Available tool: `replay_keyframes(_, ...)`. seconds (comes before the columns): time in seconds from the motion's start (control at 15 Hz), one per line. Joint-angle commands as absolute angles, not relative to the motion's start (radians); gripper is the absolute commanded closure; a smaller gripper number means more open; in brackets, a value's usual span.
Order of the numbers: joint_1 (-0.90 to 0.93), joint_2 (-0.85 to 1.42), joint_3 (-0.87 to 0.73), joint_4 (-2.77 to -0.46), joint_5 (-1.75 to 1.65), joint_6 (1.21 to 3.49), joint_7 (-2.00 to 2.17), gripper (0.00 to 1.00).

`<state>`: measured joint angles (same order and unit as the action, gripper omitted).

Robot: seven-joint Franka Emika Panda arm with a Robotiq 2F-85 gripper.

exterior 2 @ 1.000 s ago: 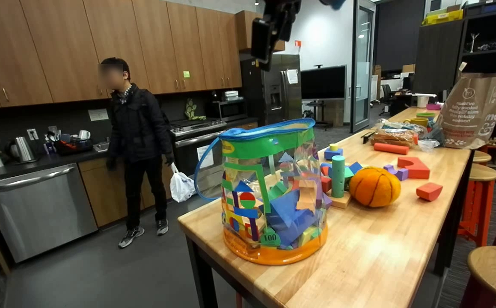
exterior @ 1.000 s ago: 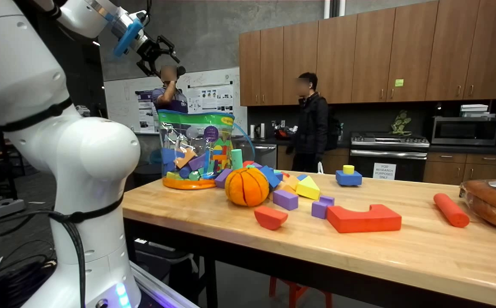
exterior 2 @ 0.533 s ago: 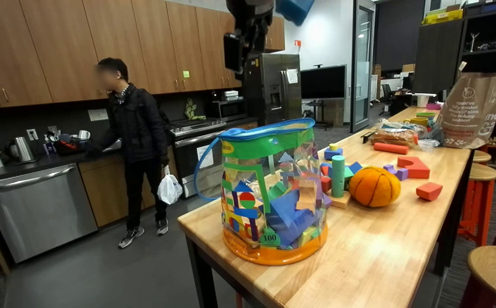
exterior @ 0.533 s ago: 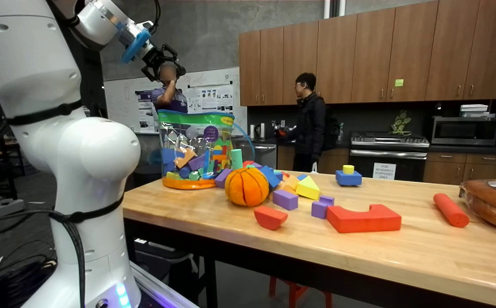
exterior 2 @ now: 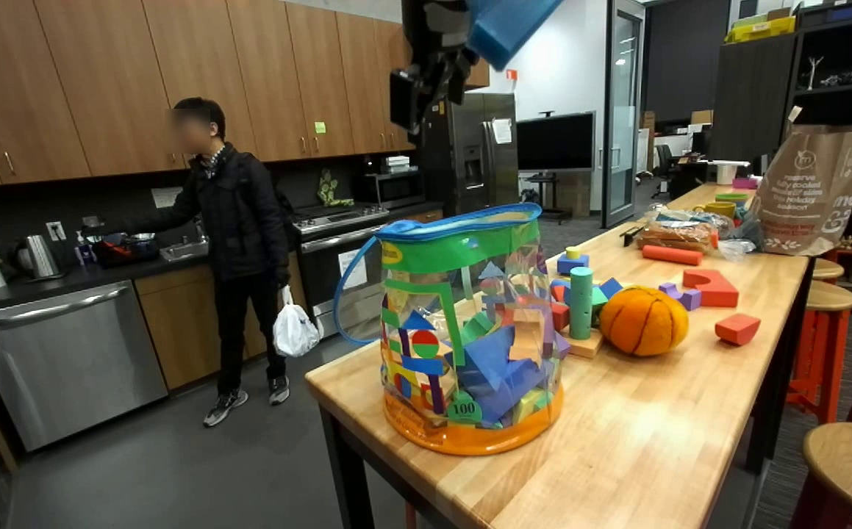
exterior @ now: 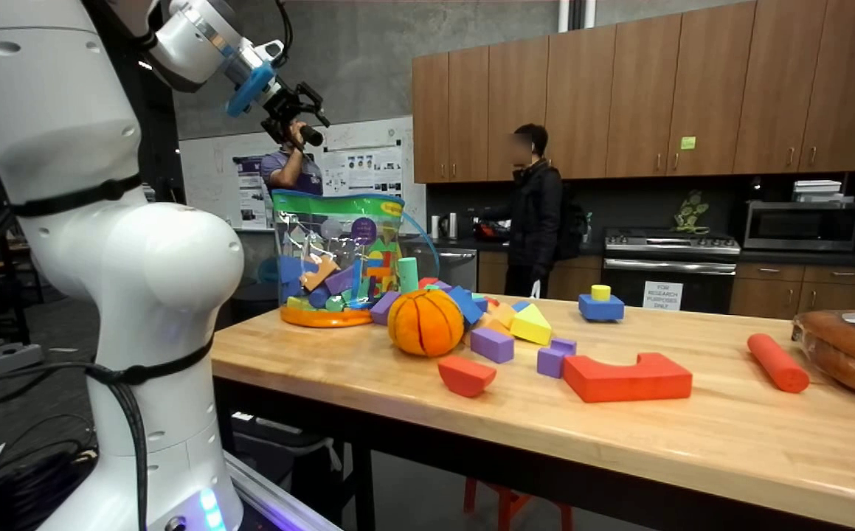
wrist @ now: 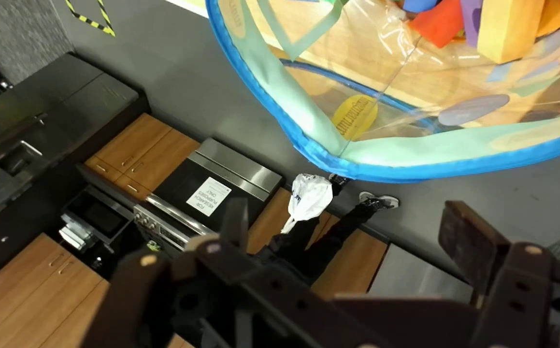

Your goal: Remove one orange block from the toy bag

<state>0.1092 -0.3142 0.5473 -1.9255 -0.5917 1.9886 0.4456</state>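
The see-through toy bag (exterior: 338, 203) stands upright on the near end of the table, with blocks inside; it also shows in an exterior view (exterior 2: 462, 253). In the wrist view its blue rim (wrist: 328, 164) is open below me. An orange-red block (wrist: 438, 23) shows through the bag there, among yellow and purple blocks; I cannot tell whether it lies inside or behind the clear wall. Another orange-red block (exterior: 467, 375) lies on the table. My gripper (exterior: 303, 125) is open and empty, above the bag and apart from it; its fingers also show in the wrist view (wrist: 352, 232).
A round orange ball (exterior: 426, 322) and a standing green cylinder (exterior 2: 581, 303) are beside the bag. Several loose blocks, a large flat red block (exterior: 628, 377) and a red cylinder (exterior: 778, 362) lie along the table. A person (exterior 2: 231, 220) stands beyond the table.
My gripper has moved lower and further over the bag, staying open and empty. The blocks and the bag have not moved. The person has reached an arm toward the counter.
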Motion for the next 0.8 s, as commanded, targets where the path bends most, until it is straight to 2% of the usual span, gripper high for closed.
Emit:
replay_keyframes(0.0,0.118,-0.299,0.466,-1.962,-0.59,2.059,0.537,0.0)
replay_keyframes(0.33,0.133,-0.278,0.398,-2.033,-0.505,2.12,0.548,0.0)
replay_keyframes(0.73,0.15,-0.223,0.417,-2.09,-0.514,2.178,0.596,0.0)
